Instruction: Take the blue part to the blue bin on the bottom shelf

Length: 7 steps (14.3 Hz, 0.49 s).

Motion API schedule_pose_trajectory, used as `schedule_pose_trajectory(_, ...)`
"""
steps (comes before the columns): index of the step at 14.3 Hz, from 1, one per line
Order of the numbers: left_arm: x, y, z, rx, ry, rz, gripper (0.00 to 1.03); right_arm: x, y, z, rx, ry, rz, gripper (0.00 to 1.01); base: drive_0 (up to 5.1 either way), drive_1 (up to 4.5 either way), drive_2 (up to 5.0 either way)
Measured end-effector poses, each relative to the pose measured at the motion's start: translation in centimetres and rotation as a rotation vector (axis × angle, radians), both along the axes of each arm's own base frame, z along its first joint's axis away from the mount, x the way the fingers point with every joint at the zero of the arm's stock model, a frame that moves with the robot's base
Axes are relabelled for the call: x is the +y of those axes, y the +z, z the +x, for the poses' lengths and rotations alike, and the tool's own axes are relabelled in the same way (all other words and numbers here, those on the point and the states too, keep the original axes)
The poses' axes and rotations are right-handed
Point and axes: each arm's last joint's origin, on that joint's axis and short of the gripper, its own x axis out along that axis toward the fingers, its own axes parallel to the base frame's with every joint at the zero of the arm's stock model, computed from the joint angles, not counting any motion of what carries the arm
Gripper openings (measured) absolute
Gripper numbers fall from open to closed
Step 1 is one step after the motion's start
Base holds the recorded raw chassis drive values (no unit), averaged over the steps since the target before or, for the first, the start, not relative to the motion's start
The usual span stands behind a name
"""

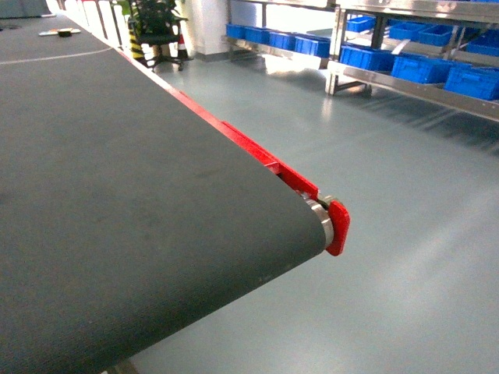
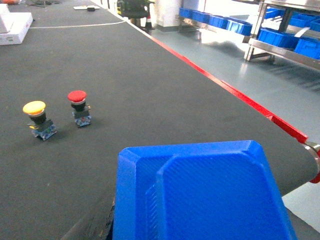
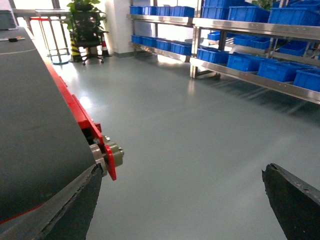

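A wide dark grey conveyor belt [image 1: 117, 195] with a red side rail [image 1: 257, 156] fills most of the head view, ending at a steel roller [image 1: 321, 218] capped by a red end plate [image 1: 337, 226]. Beyond the belt's end stretches a glossy grey-green floor [image 1: 390, 234]. Across that floor from the belt stands a shiny stainless-steel rack, its bottom shelf [image 1: 421, 87] lined with bright blue rectangular plastic bins [image 1: 421, 68]; what lies inside them cannot be made out from here. More blue bins sit on the level above in the right wrist view. At the far end of the belt are a black office chair [image 1: 160, 35] and a potted green plant [image 3: 85, 7].

In the left wrist view the bright blue smooth part [image 2: 200, 195] fills the lower foreground, close under the camera and above the belt near its end; the left jaws pinch it, and a dark finger shows at the lower left. Further up the belt stand a yellow-capped push-button switch [image 2: 37, 119] and, just beside it, a red-capped push-button switch [image 2: 79, 107], both upright. A white box [image 2: 14, 27] lies at the belt's far left edge.

In the right wrist view the right gripper's [image 3: 190, 200] dark fingers [image 3: 292, 200] are spread wide apart beside the belt's end, holding nothing.
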Motion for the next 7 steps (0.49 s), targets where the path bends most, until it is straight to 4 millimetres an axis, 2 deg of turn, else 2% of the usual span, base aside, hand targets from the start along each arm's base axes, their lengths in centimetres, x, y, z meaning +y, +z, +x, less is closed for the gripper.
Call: schedule_pose_trajectory(7,-0.01,0.00,0.00,0.000,-0.002,0.000,0.44,0.00,0.00,0.00,0.000,0.000,0.000,0.98,-1.6,-1.60,-1.6)
